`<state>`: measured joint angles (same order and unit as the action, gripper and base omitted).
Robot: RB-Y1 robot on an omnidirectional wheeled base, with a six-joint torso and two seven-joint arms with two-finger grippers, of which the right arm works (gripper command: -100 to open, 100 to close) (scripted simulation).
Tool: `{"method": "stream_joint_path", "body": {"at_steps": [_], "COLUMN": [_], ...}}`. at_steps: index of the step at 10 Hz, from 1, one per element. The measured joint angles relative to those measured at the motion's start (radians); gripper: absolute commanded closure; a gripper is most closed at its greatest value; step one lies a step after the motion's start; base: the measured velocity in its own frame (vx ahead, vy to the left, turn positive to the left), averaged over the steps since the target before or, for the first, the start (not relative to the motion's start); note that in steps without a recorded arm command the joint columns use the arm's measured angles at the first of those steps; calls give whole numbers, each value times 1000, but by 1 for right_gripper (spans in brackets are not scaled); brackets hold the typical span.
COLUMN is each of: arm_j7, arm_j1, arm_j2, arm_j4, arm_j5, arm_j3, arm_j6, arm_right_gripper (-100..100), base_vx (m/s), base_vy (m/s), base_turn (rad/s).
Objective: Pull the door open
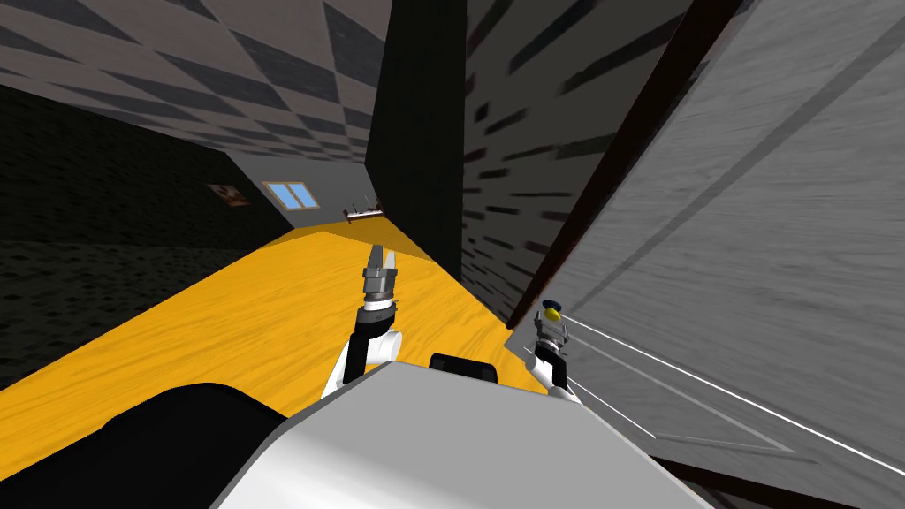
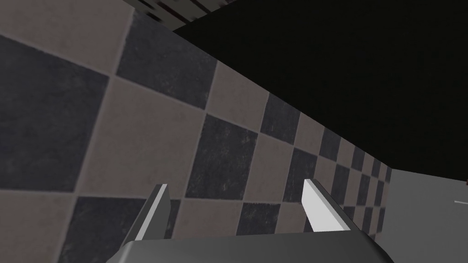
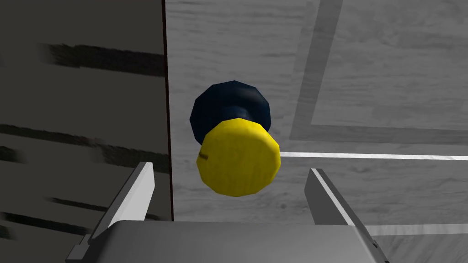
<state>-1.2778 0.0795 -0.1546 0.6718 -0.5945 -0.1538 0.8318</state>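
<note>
A grey panelled door stands on my right, its edge next to a dark frame. Its yellow knob on a dark blue base sits just beyond my right gripper, between the lines of the two fingers; the fingers stand open on either side and touch nothing. In the head view the same gripper is right below the knob, close to the door's edge. My left gripper is held out ahead over the orange floor, open and empty.
A dark striped wall lies left of the door's edge, seen beside the door in the right wrist view. The orange floor runs ahead to a far wall with a window. A dark wall borders the left.
</note>
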Motion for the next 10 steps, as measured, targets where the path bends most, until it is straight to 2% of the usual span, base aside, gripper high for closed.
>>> {"method": "stream_joint_path", "body": {"at_steps": [1, 2, 4, 5, 10], "arm_j7": [-13, -25, -66, -71, -65], "arm_j1": [9, -5, -2, -1, -3], "arm_j2": [-9, -24, -56, -58, -59], "arm_j4": [-23, -10, -52, -54, -53], "arm_j5": [0, -3, -4, -4, -4], "arm_j3": [1, -1, 2, 2, 1], "arm_j6": [7, 1, 17, 19, 17], "arm_right_gripper": [-100, -100, -100, 100, 100], "base_vx": [92, 109, 82, -10, -9], "base_vy": [-6, -13, -5, -7, -2], "base_turn": [64, 51, 35, -42, 4]}}
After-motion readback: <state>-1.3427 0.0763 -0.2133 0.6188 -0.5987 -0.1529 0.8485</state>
